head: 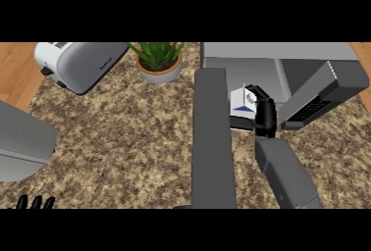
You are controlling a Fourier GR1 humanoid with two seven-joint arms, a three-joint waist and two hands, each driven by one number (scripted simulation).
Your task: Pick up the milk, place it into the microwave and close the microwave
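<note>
Nearest me, my left hand (36, 202) rests at the lower edge, fingers straight and up, holding nothing. Further out, my right hand (264, 113) curls its black fingers round the small white milk carton with blue print (243, 101), carrying it just at the mouth of the grey microwave (246, 66), between its open dark door (325, 95) and a tall grey panel (212, 132). I judge the placing step underway; next I must push inward, release, then swing the door shut. I count one carton, one microwave, one silver toaster (81, 62), one potted green plant (159, 58).
</note>
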